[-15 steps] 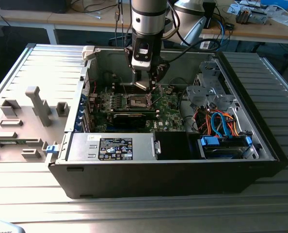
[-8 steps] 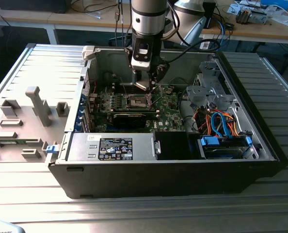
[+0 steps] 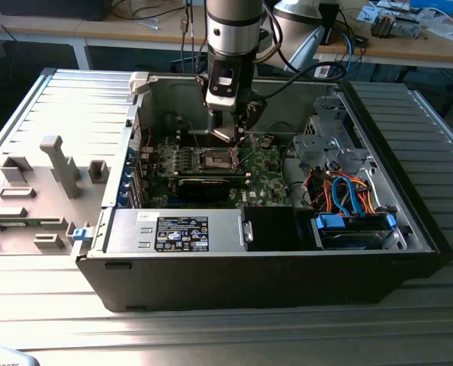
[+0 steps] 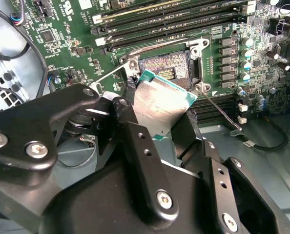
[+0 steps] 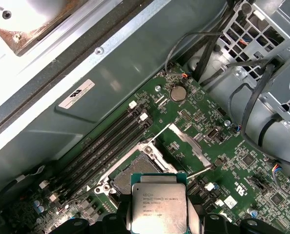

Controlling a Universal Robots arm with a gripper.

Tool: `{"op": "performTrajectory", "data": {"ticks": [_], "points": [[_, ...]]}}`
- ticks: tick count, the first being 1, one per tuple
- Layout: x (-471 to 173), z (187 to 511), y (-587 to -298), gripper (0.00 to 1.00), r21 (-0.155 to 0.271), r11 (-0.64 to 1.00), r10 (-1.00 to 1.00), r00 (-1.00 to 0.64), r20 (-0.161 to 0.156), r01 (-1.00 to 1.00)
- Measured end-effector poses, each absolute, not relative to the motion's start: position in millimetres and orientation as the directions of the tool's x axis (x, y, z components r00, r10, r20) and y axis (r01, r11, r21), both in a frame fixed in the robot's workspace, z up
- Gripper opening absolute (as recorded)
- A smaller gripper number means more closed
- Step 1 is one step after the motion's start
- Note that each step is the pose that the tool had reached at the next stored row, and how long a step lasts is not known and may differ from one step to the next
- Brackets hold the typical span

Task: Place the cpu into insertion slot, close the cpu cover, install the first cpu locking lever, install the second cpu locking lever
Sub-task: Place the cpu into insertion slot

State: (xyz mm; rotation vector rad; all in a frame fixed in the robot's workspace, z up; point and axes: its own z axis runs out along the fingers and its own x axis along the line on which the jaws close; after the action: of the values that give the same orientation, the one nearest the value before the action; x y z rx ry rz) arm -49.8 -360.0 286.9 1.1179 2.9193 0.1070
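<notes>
My gripper [image 3: 230,136] is shut on the cpu [image 5: 158,202], a flat square chip with a dull silver top and a teal edge. Black fingers [image 4: 123,112] clamp it by two opposite sides in both wrist views. The cpu [image 4: 159,105] hangs a little above the insertion slot [image 5: 135,171], partly overlapping it, and is not seated. The insertion slot [image 4: 167,70] shows its dark centre and silvery rim on the green board. The cpu cover [image 5: 188,142] stands swung open beside the slot. Thin wire locking levers [image 4: 219,111] stick up, unlatched.
The arm reaches into an open computer case [image 3: 272,274]. Black memory slots [image 5: 111,141] run beside the socket. A labelled power-supply box [image 3: 181,231] sits at the near wall, a drive cage with blue and orange cables [image 3: 348,202] on the exterior view's right. A grey board with raised holders lies on the left.
</notes>
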Motion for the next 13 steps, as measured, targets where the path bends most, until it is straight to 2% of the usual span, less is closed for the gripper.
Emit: {"op": "performTrajectory", "data": {"ticks": [13], "points": [[-49.8, 285.7, -360.0, 0.54, 0.068, 0.734, 0.677, -0.736, 0.011, 0.676]]}}
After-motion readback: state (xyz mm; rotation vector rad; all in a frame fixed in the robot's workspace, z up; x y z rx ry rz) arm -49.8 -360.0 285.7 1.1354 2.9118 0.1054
